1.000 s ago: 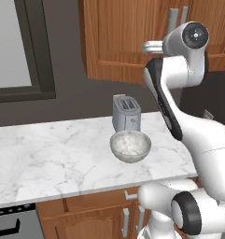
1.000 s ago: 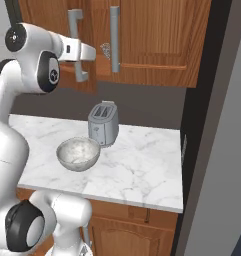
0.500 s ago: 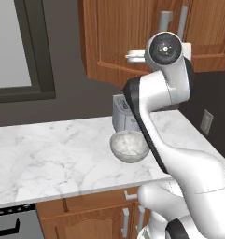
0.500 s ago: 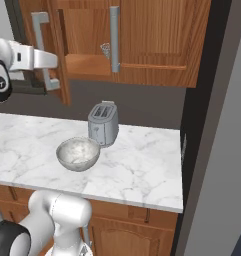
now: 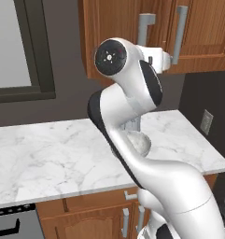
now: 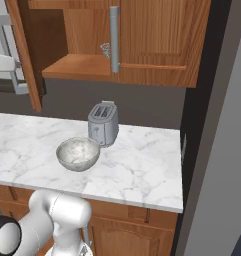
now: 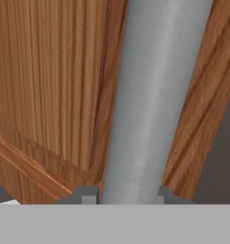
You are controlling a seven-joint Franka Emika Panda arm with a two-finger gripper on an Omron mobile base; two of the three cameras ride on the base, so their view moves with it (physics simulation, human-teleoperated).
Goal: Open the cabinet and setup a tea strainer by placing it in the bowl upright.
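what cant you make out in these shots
- Bowl, left base view: mostly behind the arm.
- Toaster, left base view: nearly all behind the arm.
- Tea strainer, right base view: too small, partly behind the door handle.
- Gripper, hand view: little more than the fingertips in view.

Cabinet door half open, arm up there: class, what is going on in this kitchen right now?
The gripper is shut on the left door handle of the wall cabinet, and that door stands swung wide. Inside, the tea strainer sits on the shelf. The bowl waits on the marble counter beside the toaster, with nothing in it yet.
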